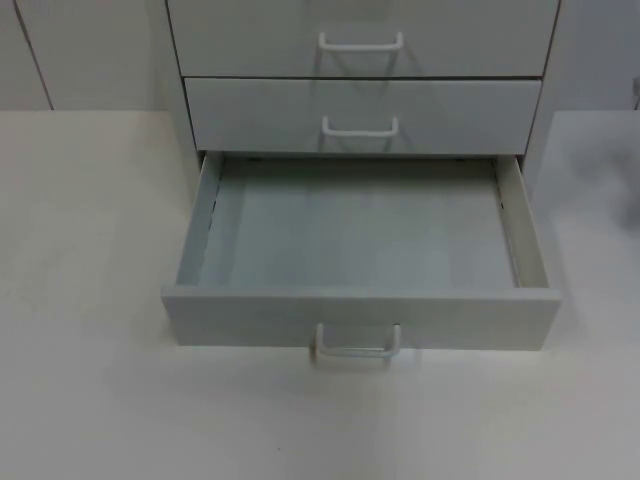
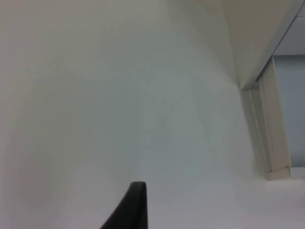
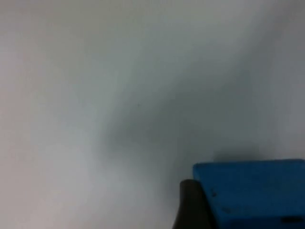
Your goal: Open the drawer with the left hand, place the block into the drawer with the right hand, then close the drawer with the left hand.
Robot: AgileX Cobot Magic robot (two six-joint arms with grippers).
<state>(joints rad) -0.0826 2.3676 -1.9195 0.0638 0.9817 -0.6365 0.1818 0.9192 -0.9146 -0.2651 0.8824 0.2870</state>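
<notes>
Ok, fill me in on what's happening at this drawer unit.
The bottom drawer of the white cabinet stands pulled out with nothing inside it. In the right wrist view a blue block sits right against the right gripper's fingertip, above the white table. The left gripper's fingertip hangs over the table beside the cabinet, waiting. The block is not yet in the drawer.

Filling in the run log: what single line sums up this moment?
bottom drawer: pulled open, no block inside | blue block: against right gripper's fingertip | left gripper: over table beside cabinet
</notes>
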